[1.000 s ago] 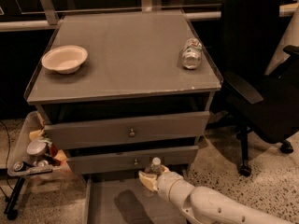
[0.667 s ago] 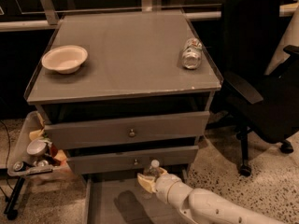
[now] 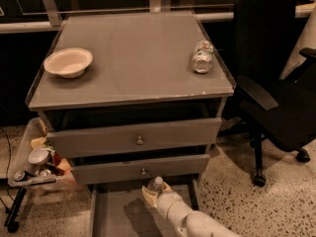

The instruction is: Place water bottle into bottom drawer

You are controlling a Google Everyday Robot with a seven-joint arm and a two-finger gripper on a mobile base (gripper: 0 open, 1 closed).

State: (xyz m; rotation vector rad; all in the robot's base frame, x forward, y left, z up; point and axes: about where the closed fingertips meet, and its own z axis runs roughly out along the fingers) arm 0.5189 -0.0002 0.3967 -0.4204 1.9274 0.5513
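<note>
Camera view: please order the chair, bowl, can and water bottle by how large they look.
1. chair
2. bowl
3. can
4. water bottle, only its top visible; the gripper holds it in its jaws above the bottom drawer.

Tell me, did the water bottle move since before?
Yes. The water bottle, held in the gripper, has sunk lower below the drawer knob and edged left, toward the bottom drawer.

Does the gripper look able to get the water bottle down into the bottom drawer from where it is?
Probably yes: the gripper, holding the water bottle, hangs over the open bottom drawer, with its empty inside beneath.
</note>
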